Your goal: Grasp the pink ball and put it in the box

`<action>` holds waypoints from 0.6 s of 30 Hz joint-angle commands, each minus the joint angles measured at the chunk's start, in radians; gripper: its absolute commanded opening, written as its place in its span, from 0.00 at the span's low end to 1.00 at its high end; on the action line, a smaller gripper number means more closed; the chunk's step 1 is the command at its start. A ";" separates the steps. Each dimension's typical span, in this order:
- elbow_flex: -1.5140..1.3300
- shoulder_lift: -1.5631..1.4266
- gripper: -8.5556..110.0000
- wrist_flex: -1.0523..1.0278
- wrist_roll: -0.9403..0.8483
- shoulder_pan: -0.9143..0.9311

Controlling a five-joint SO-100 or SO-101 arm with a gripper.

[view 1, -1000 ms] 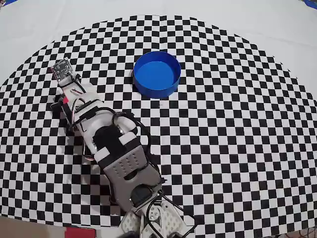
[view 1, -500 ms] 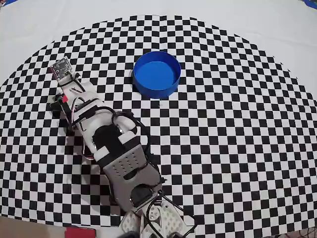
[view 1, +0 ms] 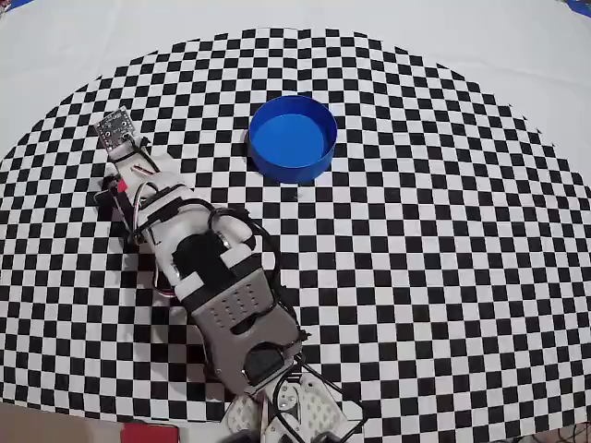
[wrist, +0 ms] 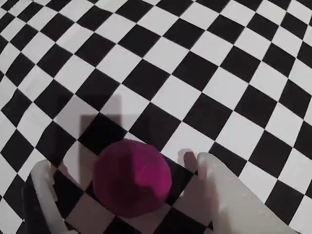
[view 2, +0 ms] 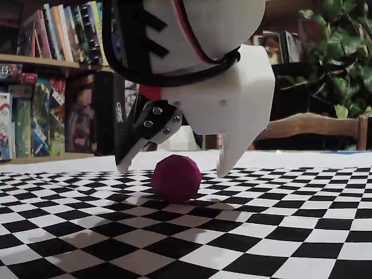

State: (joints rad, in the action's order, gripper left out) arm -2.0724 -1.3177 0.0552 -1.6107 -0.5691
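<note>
Pink ball (view 2: 176, 177) sits on the checkered cloth (view 2: 244, 232) between the fingers of my gripper (view 2: 174, 170), which are apart and not yet touching it; almost nothing has shifted in the last second, so I judge I've settled for closing; the blue box (view 1: 292, 137) waits well apart.

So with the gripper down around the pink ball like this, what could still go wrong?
1. The gripper is open, its fingertips straddling the pink ball without touching it; the round ball could roll or squirt out as the jaws shut.
2. In the wrist view the ball sits closer to the right finger, so that finger may touch first and nudge it.
3. The box is some way off, so a weak pinch could drop the ball in transit.
</note>
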 commanded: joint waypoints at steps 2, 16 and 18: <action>-0.002 -0.028 0.37 -0.006 0.006 -0.009; -0.009 -0.037 0.37 -0.006 0.006 -0.009; -0.009 -0.038 0.37 -0.006 0.006 -0.009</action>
State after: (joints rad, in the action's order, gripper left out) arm -2.0831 -1.3177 0.0552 -1.6107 -0.5691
